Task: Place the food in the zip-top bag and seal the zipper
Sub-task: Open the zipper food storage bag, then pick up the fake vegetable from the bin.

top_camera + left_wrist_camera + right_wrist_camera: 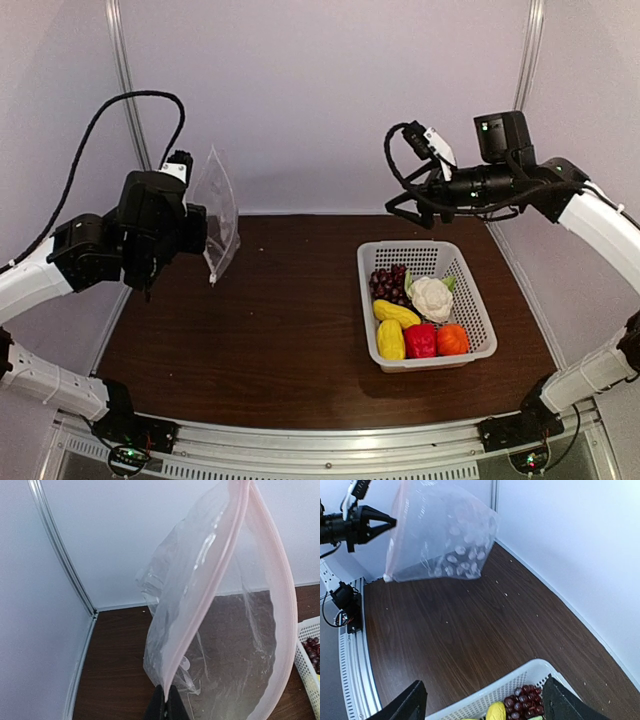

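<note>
Zip-top bag (218, 212): clear, pale-dotted, hung upright over the far left of the table (270, 330), its mouth gaping. Zipper (199, 616): pinkish strip, pinched near the middle by the left gripper (203, 235), whose jaws were closed tight on it. Food: grapes (388, 283), cauliflower (431, 297), two yellow pieces (394, 325), red pepper (420, 341) and orange fruit (452, 340), all lay in the white basket (473, 292) at right. Right gripper (398, 203): raised beyond the basket, jaws wide apart, holding nothing.
</note>
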Robot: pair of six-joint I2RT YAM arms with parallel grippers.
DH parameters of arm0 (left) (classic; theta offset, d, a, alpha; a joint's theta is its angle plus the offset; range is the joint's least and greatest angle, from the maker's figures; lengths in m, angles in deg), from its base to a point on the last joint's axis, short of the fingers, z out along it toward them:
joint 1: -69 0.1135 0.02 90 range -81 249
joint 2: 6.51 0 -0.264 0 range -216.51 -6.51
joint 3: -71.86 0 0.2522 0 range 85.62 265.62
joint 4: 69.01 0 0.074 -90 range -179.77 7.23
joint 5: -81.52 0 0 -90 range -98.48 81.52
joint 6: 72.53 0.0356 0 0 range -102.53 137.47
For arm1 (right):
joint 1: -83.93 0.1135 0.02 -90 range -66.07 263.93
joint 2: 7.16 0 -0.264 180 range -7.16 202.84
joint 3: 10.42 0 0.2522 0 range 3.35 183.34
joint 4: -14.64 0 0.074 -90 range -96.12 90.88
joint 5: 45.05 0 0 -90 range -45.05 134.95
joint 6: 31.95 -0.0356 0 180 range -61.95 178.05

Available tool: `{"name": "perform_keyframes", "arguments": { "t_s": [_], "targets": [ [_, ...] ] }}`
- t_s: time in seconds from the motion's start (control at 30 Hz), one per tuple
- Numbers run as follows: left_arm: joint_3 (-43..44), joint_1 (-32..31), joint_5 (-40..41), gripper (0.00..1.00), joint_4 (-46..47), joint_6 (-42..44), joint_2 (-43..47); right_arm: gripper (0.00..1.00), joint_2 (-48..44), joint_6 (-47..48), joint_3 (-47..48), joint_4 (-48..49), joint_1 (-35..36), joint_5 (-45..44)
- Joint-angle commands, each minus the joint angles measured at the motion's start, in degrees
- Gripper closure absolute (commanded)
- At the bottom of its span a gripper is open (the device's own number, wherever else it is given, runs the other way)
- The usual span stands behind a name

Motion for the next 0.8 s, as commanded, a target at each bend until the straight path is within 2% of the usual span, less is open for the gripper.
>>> {"name": "perform_keyframes", "arguments": {
  "t_s": [0.0,0.07,0.13,0.23,0.33,0.43,0.63,0.77],
  "targets": [
    [2.82,0.5,8.8,1.0,-7.96,7.67,-0.12,0.2,-4.62,2.64,-11.77,2.39,-7.0,5.09],
    [2.76,0.54,8.03,1.0,-8.59,10.31,-1.76,0.19,-6.17,5.9,-15.12,0.98,-8.84,2.49],
    [2.6,0.54,4.01,1.0,-7.66,12.4,-4.96,0.2,-7.03,8.77,-18.23,-0.74,-9.08,-1.75],
    [3.09,0.55,-4.94,1.0,-6.55,13.5,-11.19,0.2,-6.54,12.59,-21.39,-4.45,-9.11,-5.42],
    [4.98,0.54,-17.44,1.0,-4.73,14.7,-17.74,0.2,-5.04,14.78,-23.77,-7.69,-9.15,-8.6],
    [6.53,0.55,-24.23,1.0,-0.86,16.48,-22.4,0.19,-3.47,16.25,-25.98,-9.55,-9.09,-9.69],
    [7.66,1.67,-27.77,1.0,5.98,18.8,-26.92,0.16,-0.81,17.81,-29.44,-9.95,-9.09,-9.88],
    [3.57,6.69,-35.06,1.0,9.04,14.28,-24.59,0.19,1.09,19.25,-29.85,-9.63,-9.09,-11.75]
  ]
}}
